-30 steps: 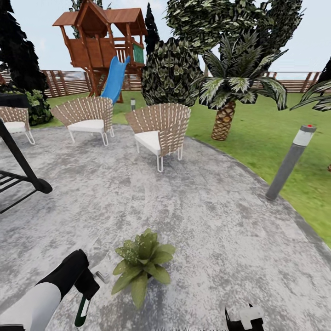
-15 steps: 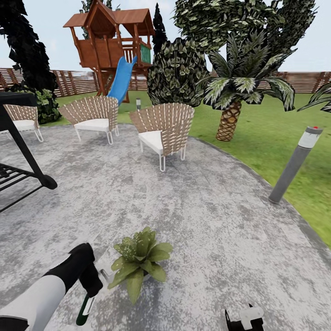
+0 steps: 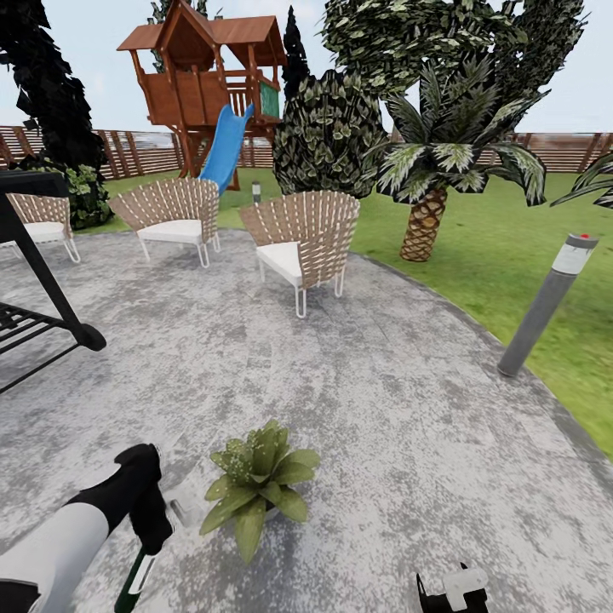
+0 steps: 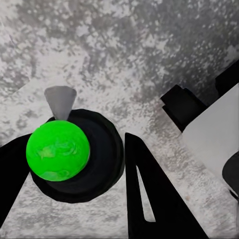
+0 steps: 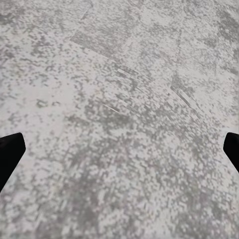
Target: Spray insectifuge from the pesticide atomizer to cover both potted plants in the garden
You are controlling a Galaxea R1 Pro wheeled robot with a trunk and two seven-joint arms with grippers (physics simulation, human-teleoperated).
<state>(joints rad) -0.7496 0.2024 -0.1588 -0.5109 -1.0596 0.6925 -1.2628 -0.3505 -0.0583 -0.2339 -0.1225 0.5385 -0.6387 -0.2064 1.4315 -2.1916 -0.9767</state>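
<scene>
Home backyard garden: grey patio [image 3: 383,409], woven chairs [image 3: 302,238] at 12 o'clock, playhouse with slide [image 3: 209,94] at 11, lawn [image 3: 511,247], fence [image 3: 562,151], palm [image 3: 434,183] at 1

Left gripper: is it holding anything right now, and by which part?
Yes. The left gripper holds the pesticide atomizer near its head end, body hanging below, beside the potted plant. The right gripper holds nothing.

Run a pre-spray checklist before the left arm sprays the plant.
1. Pesticide atomizer held in left gripper: ok.
2. Nozzle pointed toward the potted plant: cannot tell.
3. Plant upright on the patio, beside the left gripper: ok.
4. Right gripper away from the plant, jaws apart over bare patio: ok.
5. Second potted plant located: not ok.
</scene>
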